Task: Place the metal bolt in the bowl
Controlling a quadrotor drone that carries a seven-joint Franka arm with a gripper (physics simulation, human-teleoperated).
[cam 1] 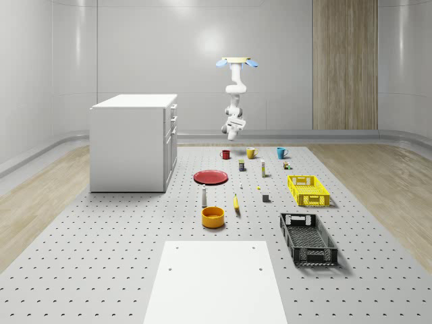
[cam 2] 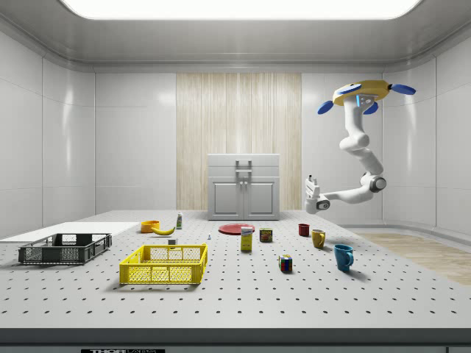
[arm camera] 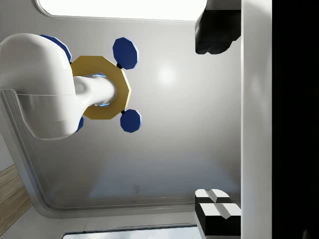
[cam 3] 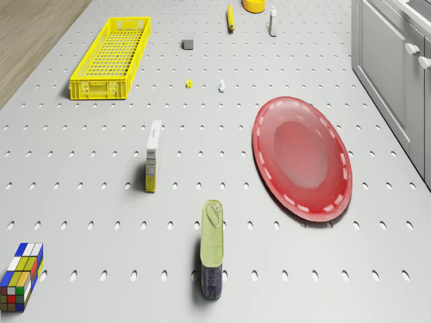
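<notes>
1. I see the drone (cam 1: 236, 62) hovering high over the table's (cam 1: 101, 270) far end, above the mugs (cam 1: 250, 152).
2. Gripper (cam 2: 312, 182) hangs empty in the air, pointing up, fingers (arm camera: 214, 35) spread wide.
3. Metal bolt (cam 3: 221, 85) sits mid-table, well in from every edge, between the red plate (cam 3: 303, 158) and the yellow crate (cam 3: 111, 60). It looks to stand on end; I can't tell its long axis for sure.
4. Bowl (cam 1: 212, 216) is well apart from the bolt, toward the near edge.
</notes>
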